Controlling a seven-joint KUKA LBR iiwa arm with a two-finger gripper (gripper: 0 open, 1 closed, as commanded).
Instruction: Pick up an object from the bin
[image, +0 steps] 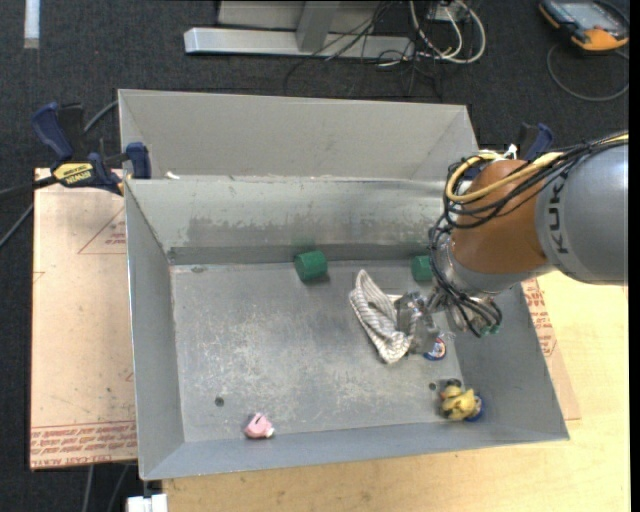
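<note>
Hanging by a crumpled cloth (378, 315) at right, the gripper (415, 318), wide or narrow I cannot tell; 2 green blocks (312, 265) (421, 267) far, yellow toy (458, 402) near; arm (590, 215) reads KU

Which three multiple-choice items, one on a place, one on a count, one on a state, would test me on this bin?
1. Where does the pink thing lie? A) by the near wall, view's left B) back right corner C) the middle
2. How many green blocks are there? A) one B) two C) four
3. How is the patterned cloth? A) folded flat B) crumpled C) rolled up
Answers: 1 A, it lies by the near wall; 2 B, both sit by the far wall; 3 B, it is bunched beside the gripper.
</note>
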